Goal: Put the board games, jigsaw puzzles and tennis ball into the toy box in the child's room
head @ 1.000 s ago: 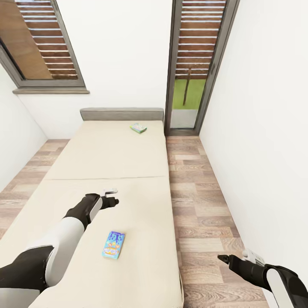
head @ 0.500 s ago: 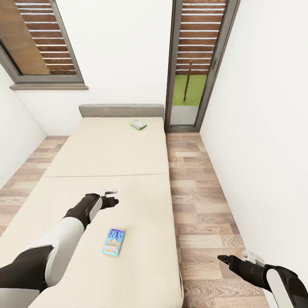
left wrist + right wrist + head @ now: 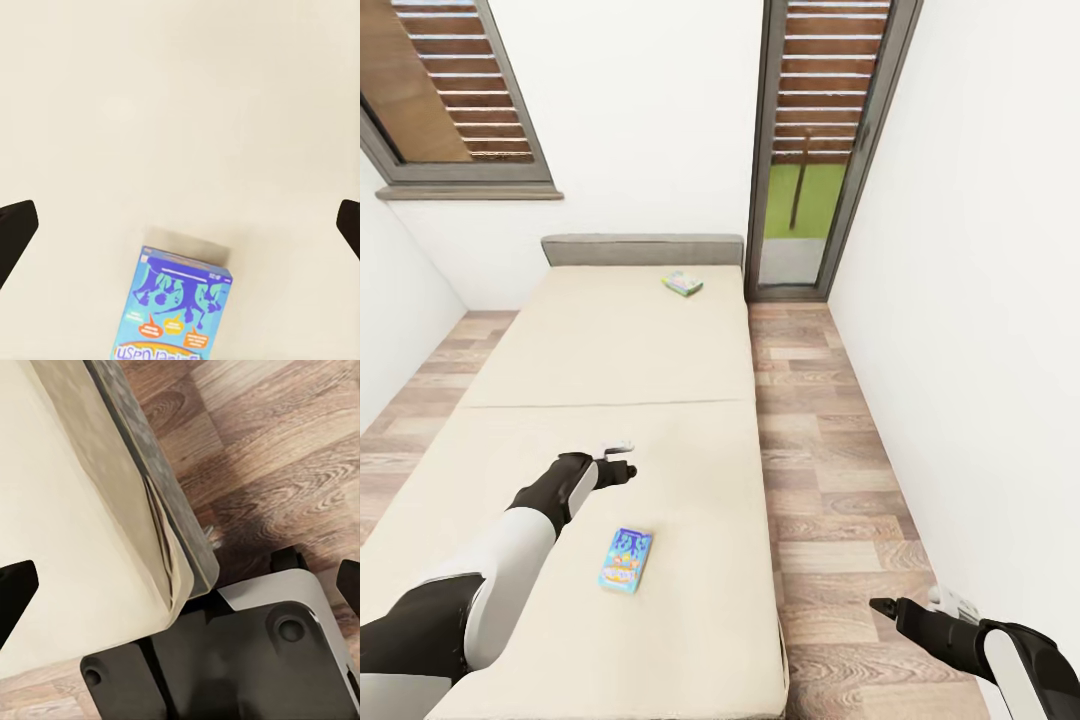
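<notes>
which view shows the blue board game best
The head view: the whole blue board game lies flat on the bed, near the left end effector. The left wrist view shows it closer, with the print readable, but cut off at the picture's edge. The right wrist view shows the bed's corner and the floor.

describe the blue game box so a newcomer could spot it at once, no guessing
Start at the wide beige bed that runs up to the grey headboard. On its near half, just nearer than the left gripper, lies a flat blue game box. The green box lies far off by the headboard.
</notes>
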Tool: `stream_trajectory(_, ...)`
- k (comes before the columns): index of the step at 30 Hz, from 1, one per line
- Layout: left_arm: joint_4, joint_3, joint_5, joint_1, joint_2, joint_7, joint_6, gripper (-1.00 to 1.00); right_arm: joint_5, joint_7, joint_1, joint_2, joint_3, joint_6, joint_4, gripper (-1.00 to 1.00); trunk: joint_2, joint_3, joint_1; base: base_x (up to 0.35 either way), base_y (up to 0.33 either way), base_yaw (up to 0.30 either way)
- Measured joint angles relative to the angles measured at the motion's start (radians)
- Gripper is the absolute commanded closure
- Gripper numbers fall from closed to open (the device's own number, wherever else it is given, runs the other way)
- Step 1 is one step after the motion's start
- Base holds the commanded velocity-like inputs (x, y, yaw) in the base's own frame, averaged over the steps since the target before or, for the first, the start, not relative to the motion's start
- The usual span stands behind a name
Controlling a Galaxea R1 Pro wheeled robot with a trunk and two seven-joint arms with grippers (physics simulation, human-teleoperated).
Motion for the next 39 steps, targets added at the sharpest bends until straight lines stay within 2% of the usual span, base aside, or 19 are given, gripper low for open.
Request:
stream_trajectory(25,-0.003,-0.002,0.000,-0.001,0.004,0.000,0.000,-1.00,0.000,0.000,0.000,0.000,-0.001,0.001,0.000,-1.00,0.000,-0.041,0.000,0.000,0.000,0.000)
stream_trajectory(39,-0.003,-0.002,0.000,-0.028,0.005,0.000,0.007,-1.00,0.000,0.000,0.000,-0.001,-0.001,0.000,0.001,-1.00,0.000,-0.064,0.000,0.000,0.000,0.000)
